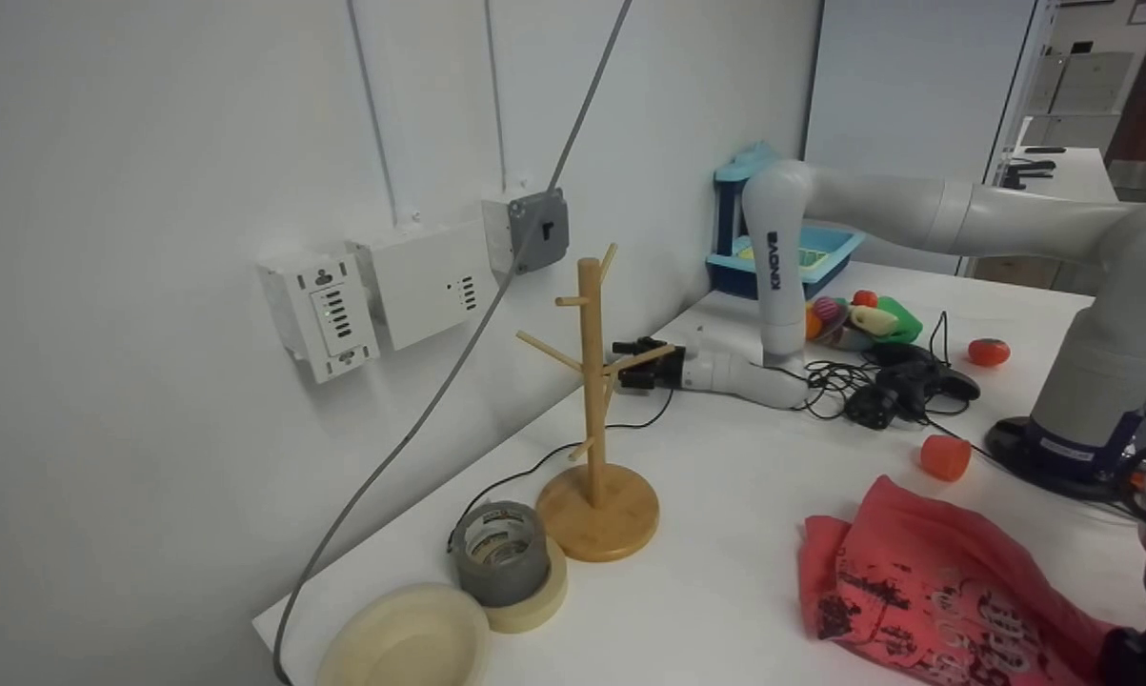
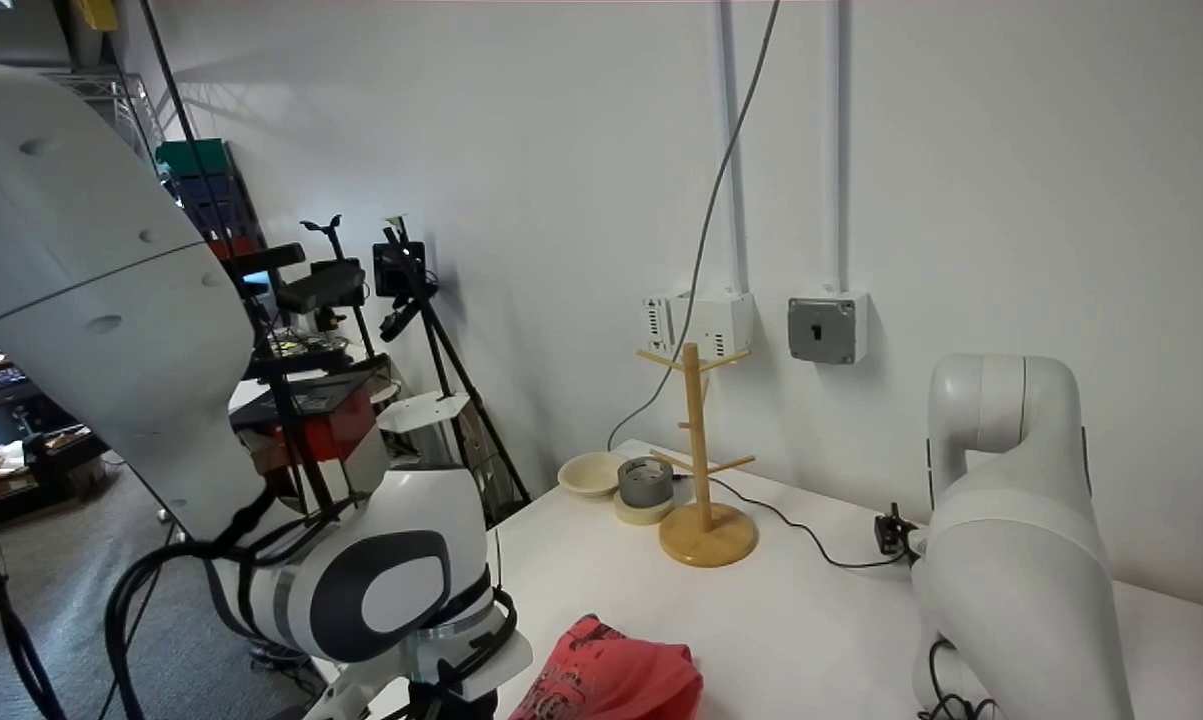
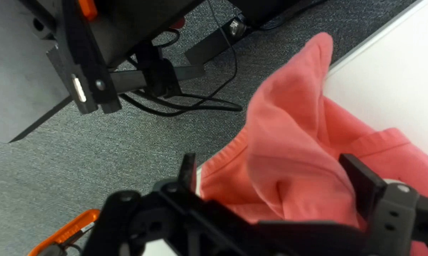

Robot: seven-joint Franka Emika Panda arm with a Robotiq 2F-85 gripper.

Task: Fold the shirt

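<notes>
- Claw [image 3: 276,176] is open v. wide, not pinching; in wrist view, bunched shirt [image 3: 295,167] shows btwn its two sides, can't tell if they touch it.
- Shirt is red w/ dark print, all crumpled on white table [image 1: 715,572], at the edge.
- Orange cup [image 1: 945,457] is nr shirt.
- Peg stand [image 1: 593,400] is up straight, w/ tape rolls [image 1: 511,583] & pale bowl [image 1: 406,640] nearby.

In an exterior view the camera looked down along the wall [image 1: 153,143] at frame left; in an exterior view it faced that wall across the table [image 2: 811,620], the arm [image 2: 131,300] close at left. Both held the stand [image 1: 594,410] and shirt [image 1: 925,581]. The wrist view looked down on the shirt from close by, the gripper [image 3: 274,174] at bottom.
</notes>
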